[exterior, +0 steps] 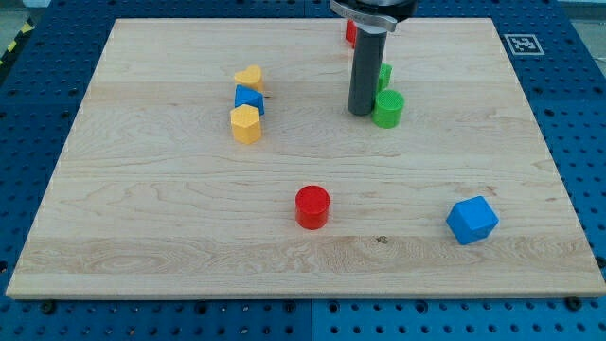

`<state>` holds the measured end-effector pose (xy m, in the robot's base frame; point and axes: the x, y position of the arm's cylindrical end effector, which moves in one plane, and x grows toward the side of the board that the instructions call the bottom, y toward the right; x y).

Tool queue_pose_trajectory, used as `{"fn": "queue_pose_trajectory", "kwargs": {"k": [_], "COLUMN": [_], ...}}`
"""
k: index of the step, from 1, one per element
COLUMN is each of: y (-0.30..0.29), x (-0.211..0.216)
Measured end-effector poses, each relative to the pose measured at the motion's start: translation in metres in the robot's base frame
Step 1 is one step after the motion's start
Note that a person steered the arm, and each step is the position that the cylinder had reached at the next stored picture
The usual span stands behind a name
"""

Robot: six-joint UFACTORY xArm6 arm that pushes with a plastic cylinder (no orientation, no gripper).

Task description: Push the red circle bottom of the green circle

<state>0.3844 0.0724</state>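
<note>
Arm came in from the surface's (114,237) top edge, rod upright, my tip (360,113) down on the wood just left of the green circle (388,109), touching or nearly so; can't tell which. No fingers on this rig, just the plain rod, holding nothing. Another green block (384,75) sat just behind the rod, shape unclear, partly hidden. A red block (349,33) peeked out by the top edge, mostly hidden by the arm. Red circle (311,206) lay well apart from tip, toward the bottom edge, a bit left of centre. Blue cube (472,220) near the bottom right corner. Upper left of centre: yellow heart (249,78), blue block (249,98), yellow hexagon (245,124) in a tight column, touching.
</note>
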Motion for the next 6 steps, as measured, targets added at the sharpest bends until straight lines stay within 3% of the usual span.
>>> {"fn": "queue_pose_trajectory", "kwargs": {"k": [6], "y": [-0.076], "x": [0.074]}}
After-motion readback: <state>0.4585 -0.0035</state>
